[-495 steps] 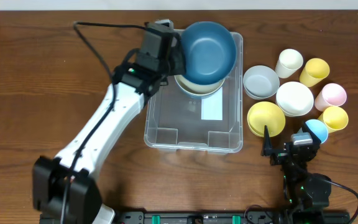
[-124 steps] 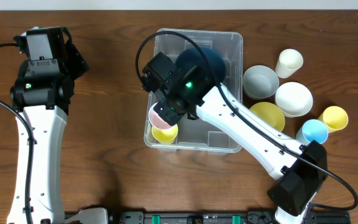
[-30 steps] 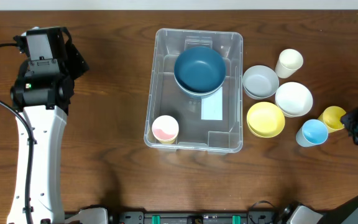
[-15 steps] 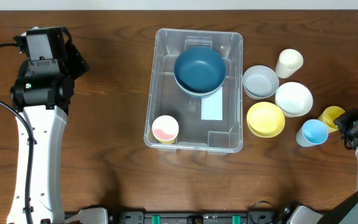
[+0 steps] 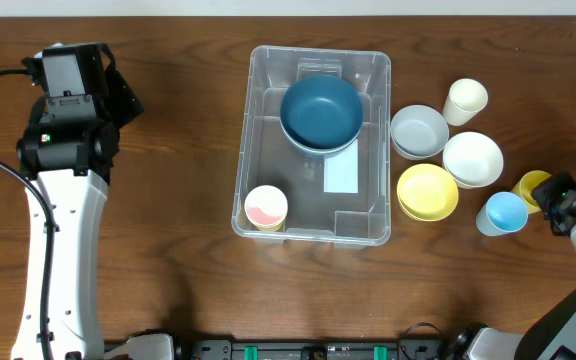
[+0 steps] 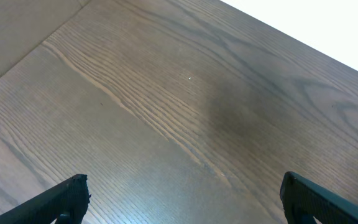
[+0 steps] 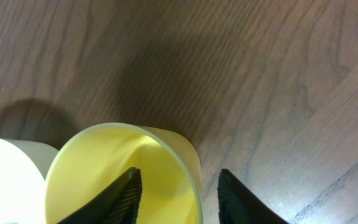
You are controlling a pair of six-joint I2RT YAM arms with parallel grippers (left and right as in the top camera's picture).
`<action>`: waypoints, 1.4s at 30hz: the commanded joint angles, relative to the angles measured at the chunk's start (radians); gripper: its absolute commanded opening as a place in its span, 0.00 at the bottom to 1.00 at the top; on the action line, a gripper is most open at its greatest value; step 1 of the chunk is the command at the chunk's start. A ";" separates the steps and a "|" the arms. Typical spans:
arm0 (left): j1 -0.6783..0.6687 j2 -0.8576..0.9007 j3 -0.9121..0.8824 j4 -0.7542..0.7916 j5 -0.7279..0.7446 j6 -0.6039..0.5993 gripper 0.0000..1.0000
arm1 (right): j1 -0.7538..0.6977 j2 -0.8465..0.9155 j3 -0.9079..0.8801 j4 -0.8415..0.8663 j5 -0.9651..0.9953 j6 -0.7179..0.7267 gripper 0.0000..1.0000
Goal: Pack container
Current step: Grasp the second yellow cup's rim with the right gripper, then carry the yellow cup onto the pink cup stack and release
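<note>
The container [image 5: 243, 150], a large clear bin with a white label [image 5: 341, 175] on its bottom, sits mid-table. Inside it are a dark blue bowl [image 5: 320, 110] at the back and a pink cup [image 5: 265, 207] nested in a yellow one at the front left corner. At the table's right edge my right gripper [image 5: 558, 195] [image 7: 178, 177] is partly closed and straddles the wall of a yellow cup [image 5: 533, 186] [image 7: 104, 180]. One finger is inside the cup, the other outside, with gaps showing. My left gripper [image 5: 120, 88] [image 6: 184, 183] hangs wide open over bare wood at the far left.
Right of the bin stand a grey bowl [image 5: 419, 131], a white bowl [image 5: 473, 158], a yellow bowl [image 5: 428, 191], a cream cup [image 5: 465, 100] and a blue cup [image 5: 505, 212], which is close beside the yellow cup.
My right gripper has moved down onto the yellow cup's rim and its jaws have narrowed. The left arm has moved away from the bin and its gripper has opened, and the pink cup and a yellow one are now in the bin.
</note>
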 commanded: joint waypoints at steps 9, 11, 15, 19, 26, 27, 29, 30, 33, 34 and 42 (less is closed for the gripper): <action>0.004 -0.002 0.013 -0.003 -0.021 0.009 0.98 | -0.006 0.006 -0.003 -0.005 -0.006 -0.011 0.17; 0.004 -0.002 0.013 -0.003 -0.021 0.009 0.98 | -0.006 0.006 -0.003 -0.006 -0.003 -0.011 0.05; 0.004 -0.002 0.013 -0.003 -0.021 0.009 0.98 | -0.014 0.003 0.009 -0.002 -0.003 -0.023 0.01; 0.004 -0.002 0.013 -0.003 -0.021 0.009 0.98 | -0.029 -0.027 0.070 -0.027 -0.004 -0.022 0.01; 0.004 -0.002 0.013 -0.003 -0.021 0.009 0.98 | 0.003 -0.111 0.304 -0.176 -0.144 -0.051 0.01; 0.004 -0.002 0.013 -0.003 -0.021 0.009 0.98 | 0.021 -0.119 0.345 -0.211 -0.170 -0.065 0.01; 0.004 -0.002 0.013 -0.003 -0.021 0.009 0.98 | 0.071 -0.127 0.425 -0.291 -0.211 -0.104 0.01; 0.004 -0.002 0.013 -0.003 -0.021 0.009 0.98 | 0.102 -0.127 0.462 -0.332 -0.226 -0.129 0.01; 0.004 -0.002 0.013 -0.003 -0.021 0.009 0.98 | 0.240 -0.127 0.554 -0.436 -0.240 -0.208 0.01; 0.004 -0.002 0.013 -0.003 -0.021 0.009 0.98 | 0.290 -0.127 0.571 -0.453 -0.240 -0.230 0.01; 0.004 -0.002 0.013 -0.003 -0.021 0.009 0.98 | 0.742 -0.117 0.591 -0.437 -0.235 -0.339 0.01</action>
